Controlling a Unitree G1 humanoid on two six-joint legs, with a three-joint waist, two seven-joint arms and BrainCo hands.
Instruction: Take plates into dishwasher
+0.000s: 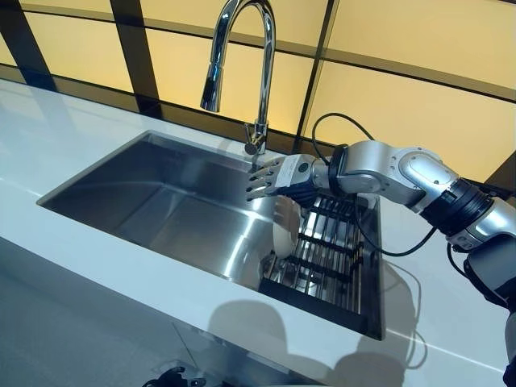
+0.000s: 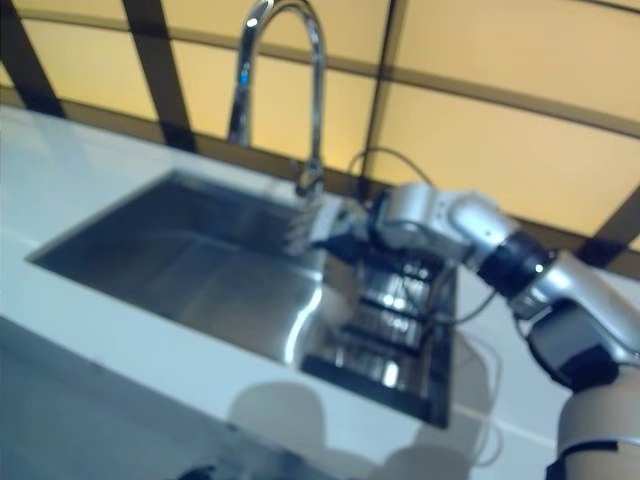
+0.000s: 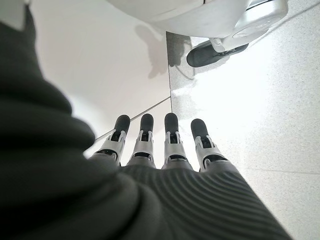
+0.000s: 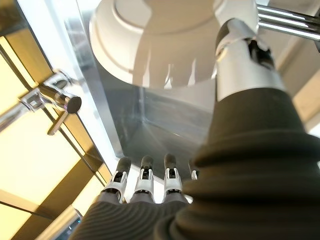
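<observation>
Right hand [image 1: 278, 179] hovering over the sink [image 1: 161, 201], fingers [image 4: 145, 182] straight and apart, holding nothing. White plate [image 1: 284, 230] standing on edge in the black rack [image 1: 326, 254] at the sink's right end, just below the hand. Faucet [image 1: 242, 56] rising at the far rim. Left hand [image 3: 165, 150] hanging low, fingers straight, empty.

White plate [image 1: 284, 228]; black rack [image 1: 326, 258]; steel-grey sink [image 1: 161, 201]; chrome faucet [image 1: 242, 48]; countertop [image 1: 72, 266] seemingly pale grey-white.
</observation>
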